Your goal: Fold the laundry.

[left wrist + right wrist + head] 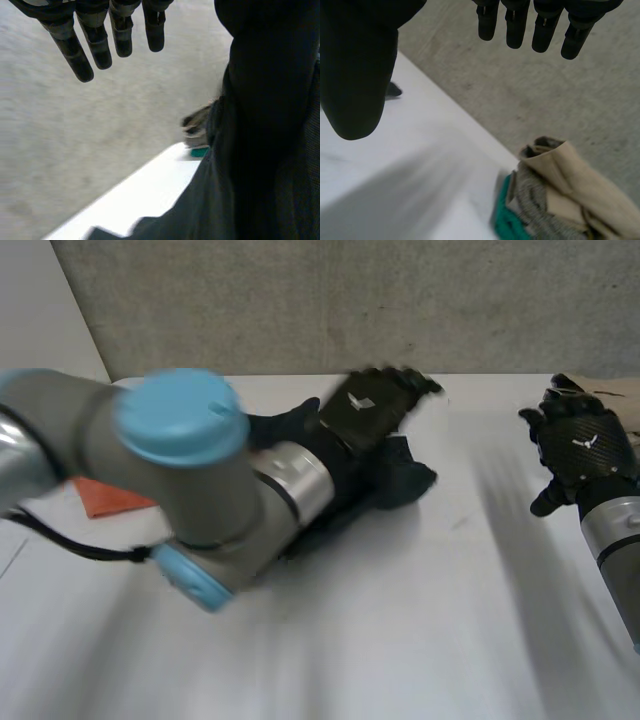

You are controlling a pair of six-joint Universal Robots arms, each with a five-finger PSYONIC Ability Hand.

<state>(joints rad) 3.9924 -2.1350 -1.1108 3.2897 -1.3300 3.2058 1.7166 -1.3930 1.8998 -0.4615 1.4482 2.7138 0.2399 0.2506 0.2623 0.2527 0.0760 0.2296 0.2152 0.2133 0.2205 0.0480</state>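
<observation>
A dark navy garment (405, 478) lies crumpled on the white table (400, 630), towards the back middle. My left hand (372, 400) hovers over it, palm down, reaching toward the table's far edge. In the left wrist view its fingers (95, 45) are straight and spread with nothing in them, and the dark garment (235, 210) lies beside and under the palm. My right hand (585, 450) hangs over the table's right side, well apart from the garment. Its fingers (540, 25) are straight and hold nothing.
An orange cloth (105, 498) lies at the left, partly behind my left arm (180, 470). A pile of laundry (565, 190), beige, grey and teal, sits at the back right corner near my right hand. A grey wall stands behind the table.
</observation>
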